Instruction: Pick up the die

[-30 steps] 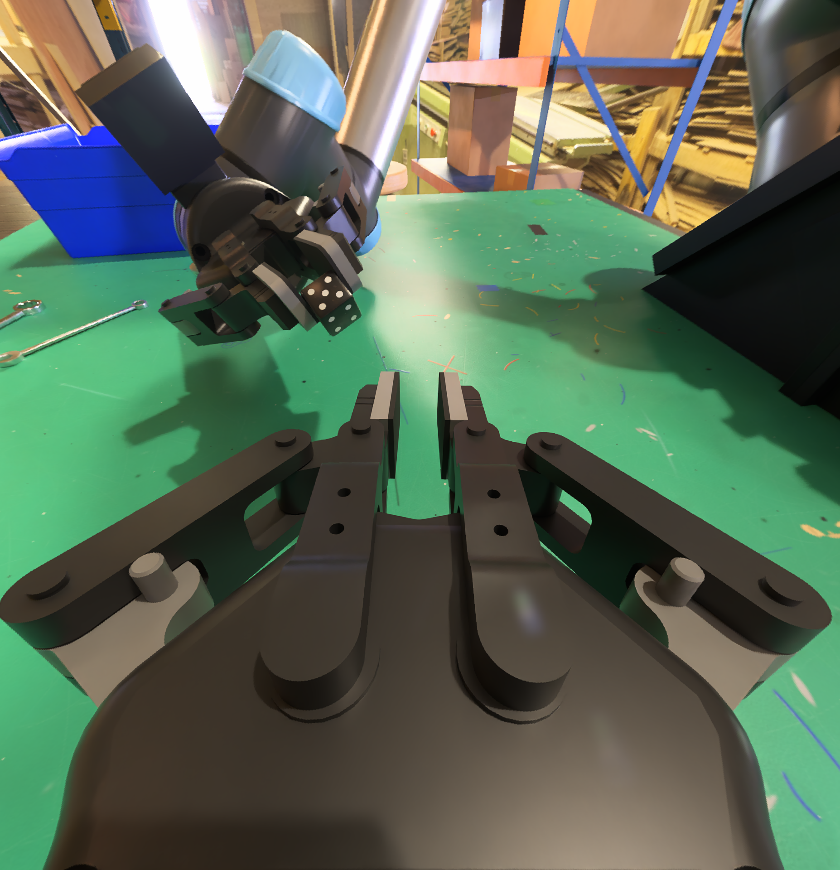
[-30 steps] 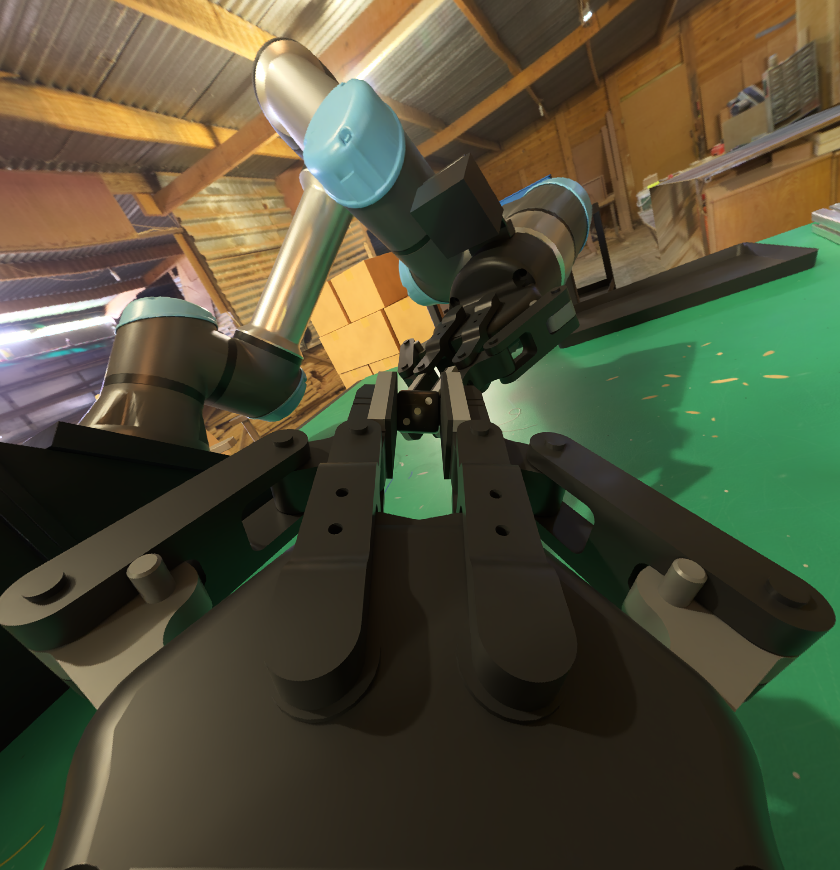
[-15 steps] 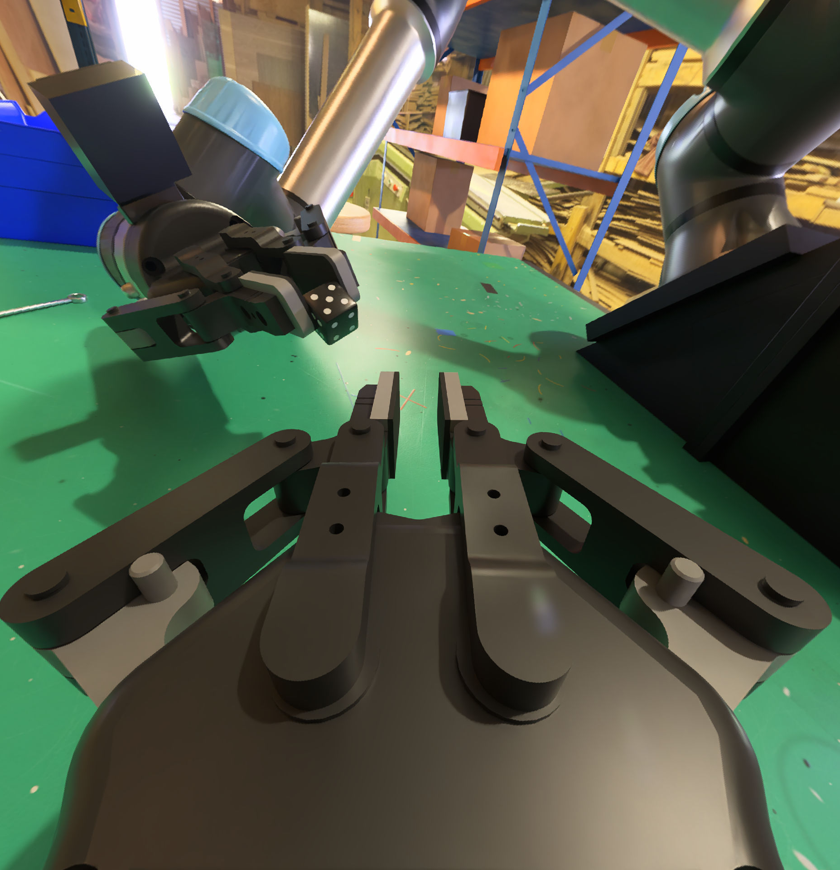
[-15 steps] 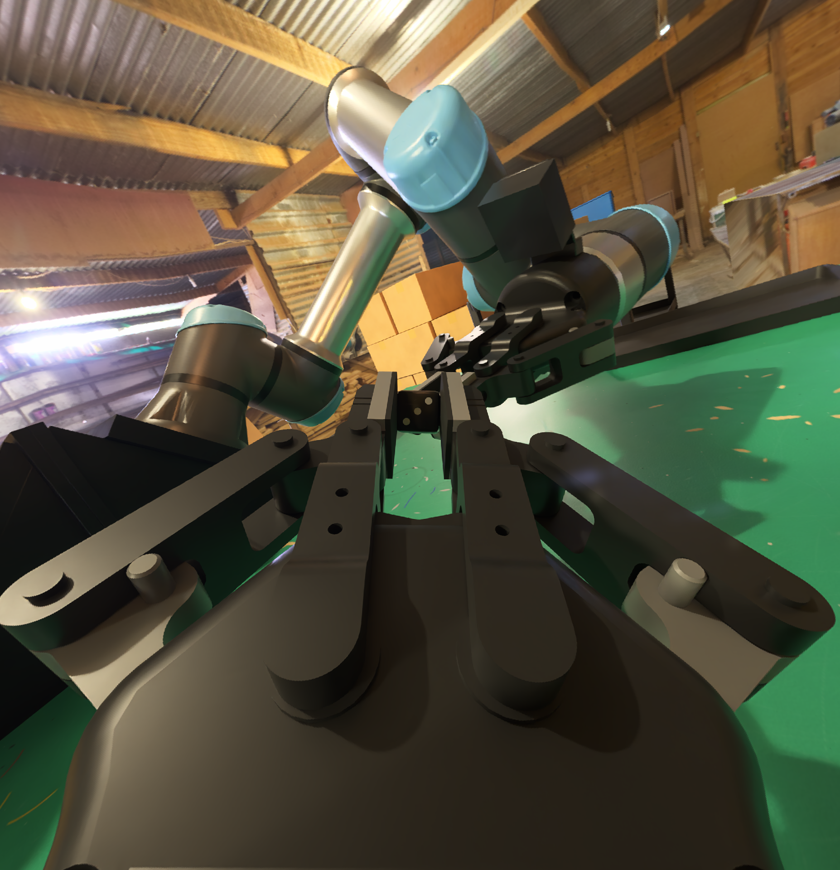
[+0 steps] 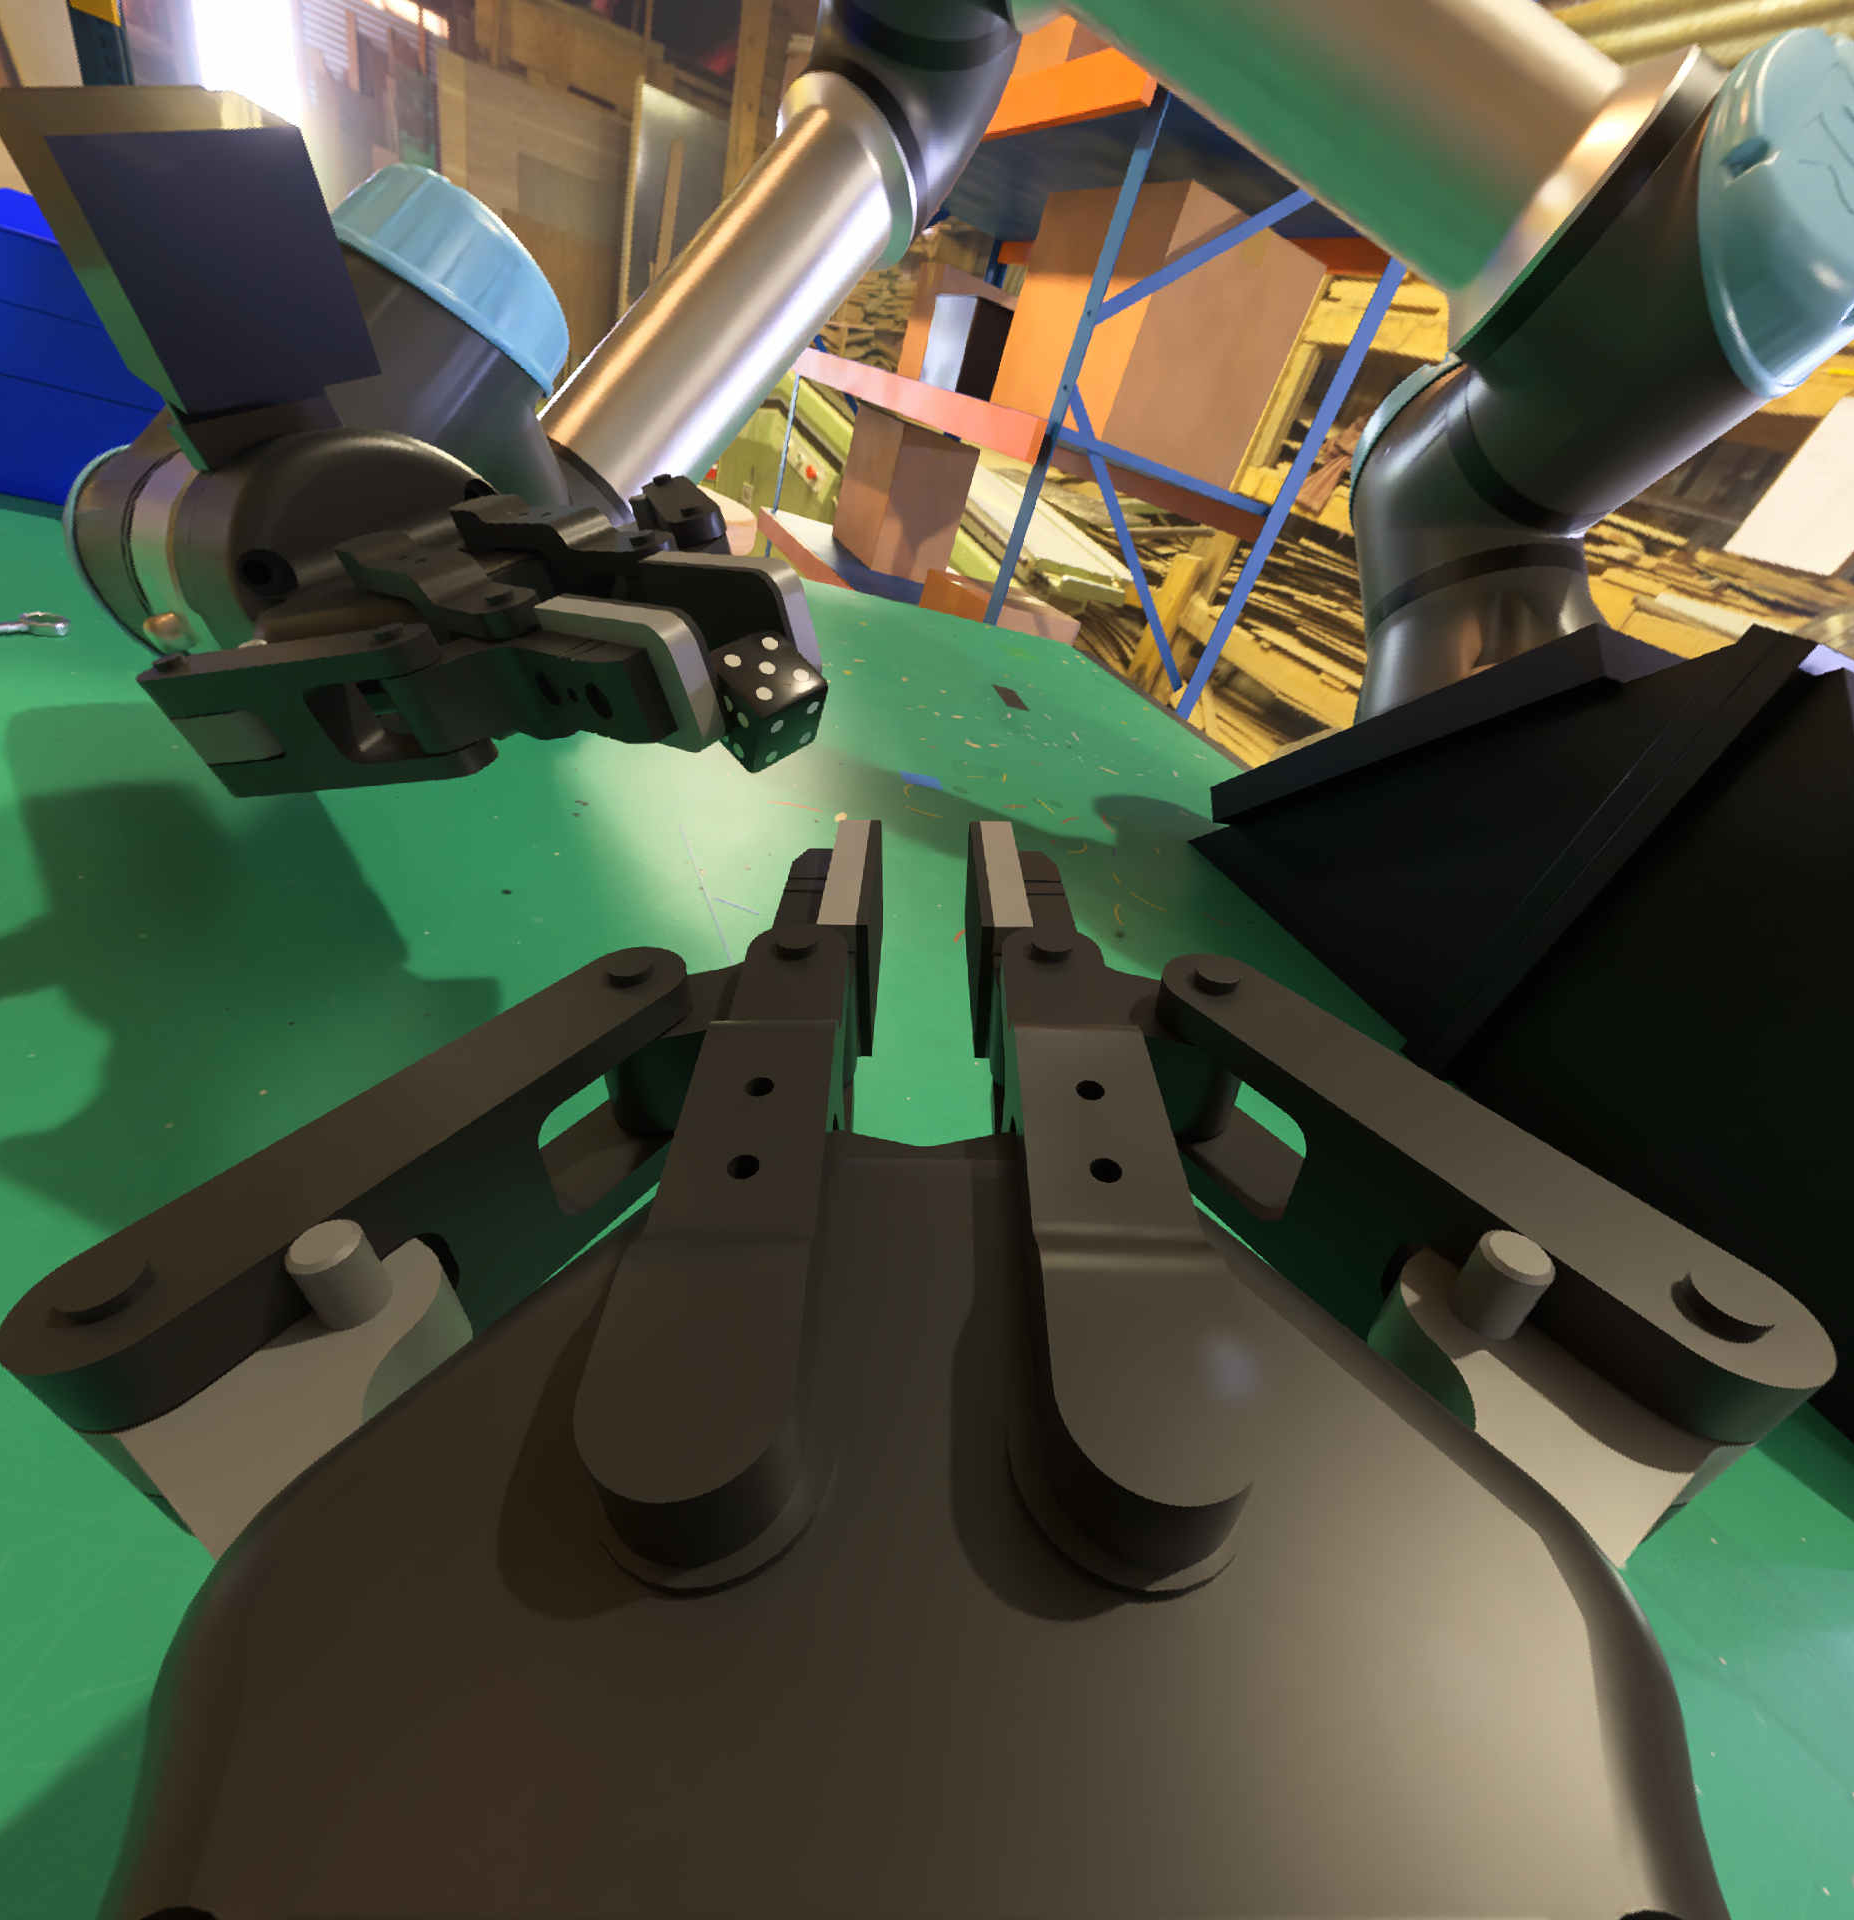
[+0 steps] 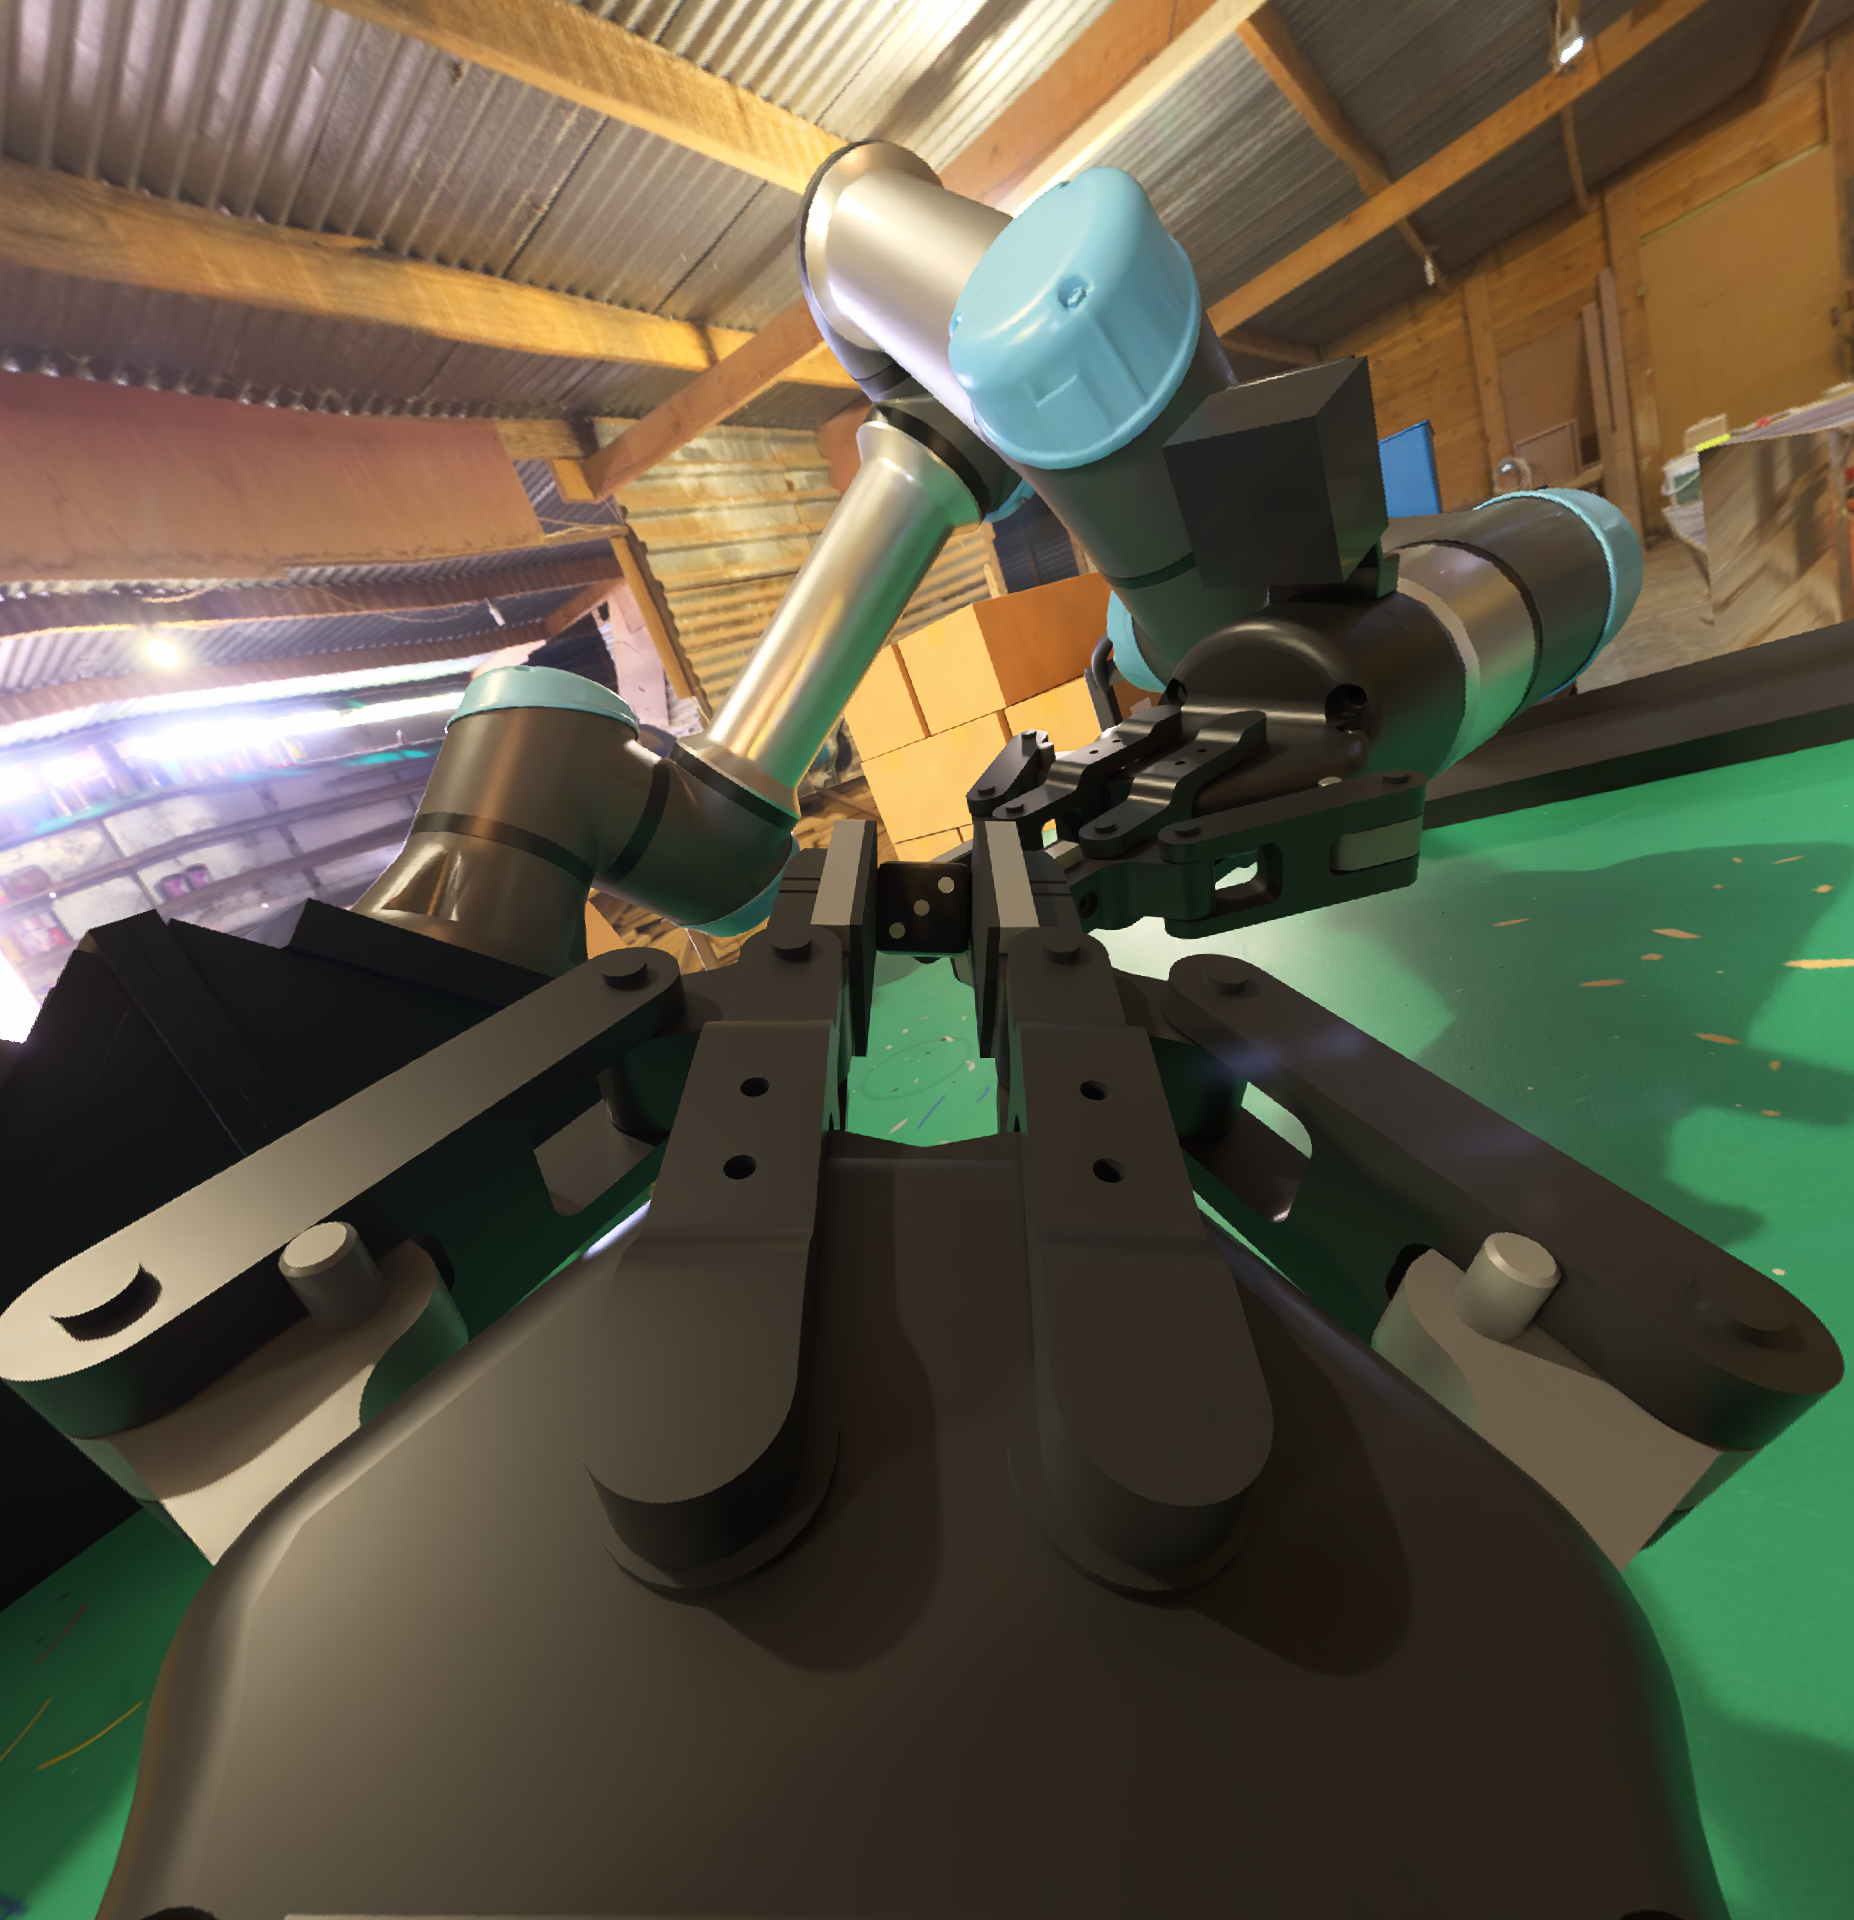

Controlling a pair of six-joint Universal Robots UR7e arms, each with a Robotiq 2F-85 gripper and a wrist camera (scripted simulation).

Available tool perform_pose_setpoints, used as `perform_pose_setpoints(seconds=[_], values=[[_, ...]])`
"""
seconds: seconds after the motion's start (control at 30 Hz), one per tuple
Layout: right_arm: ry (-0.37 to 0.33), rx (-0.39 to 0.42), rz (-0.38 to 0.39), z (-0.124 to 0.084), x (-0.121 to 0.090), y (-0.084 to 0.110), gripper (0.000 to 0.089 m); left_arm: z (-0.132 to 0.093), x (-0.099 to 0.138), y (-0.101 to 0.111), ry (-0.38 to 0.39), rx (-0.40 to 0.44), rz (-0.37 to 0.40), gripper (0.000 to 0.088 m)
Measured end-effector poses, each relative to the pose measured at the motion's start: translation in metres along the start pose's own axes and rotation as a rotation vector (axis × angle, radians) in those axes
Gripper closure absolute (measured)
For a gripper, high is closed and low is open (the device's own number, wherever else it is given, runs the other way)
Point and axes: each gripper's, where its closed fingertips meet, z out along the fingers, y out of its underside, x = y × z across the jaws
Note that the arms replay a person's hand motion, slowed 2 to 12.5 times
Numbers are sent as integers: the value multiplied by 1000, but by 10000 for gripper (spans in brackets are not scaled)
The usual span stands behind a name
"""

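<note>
The die [image 6: 923, 906] is black with white pips, and my right gripper [image 6: 923, 883] is shut on it, one pad on each side. In the left wrist view the right gripper [image 5: 741, 670] holds the die [image 5: 769, 704] in the air above the green table [image 5: 383, 935], to the upper left of my left gripper [image 5: 923, 862]. The left gripper's fingers stand a narrow gap apart with nothing between them. In the right wrist view the left gripper [image 6: 1016, 779] hangs just beyond the die, a little to its right.
A black block [image 5: 1577, 935] at the right arm's base stands to the right of the left gripper. A blue bin [image 5: 29, 364] and a metal wrench [image 5: 24, 623] are at the far left. Another black block [image 6: 227, 1039] stands to the left in the right wrist view.
The right gripper has lifted the die higher off the table and levelled out. The left gripper has moved closer to it and kept the same narrow gap.
</note>
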Motion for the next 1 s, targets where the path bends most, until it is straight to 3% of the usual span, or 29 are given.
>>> perform_pose_setpoints(seconds=[1.0], values=[[-43,11,14,2,-5,1,731,2,7,-7,70,52,-43,735]])
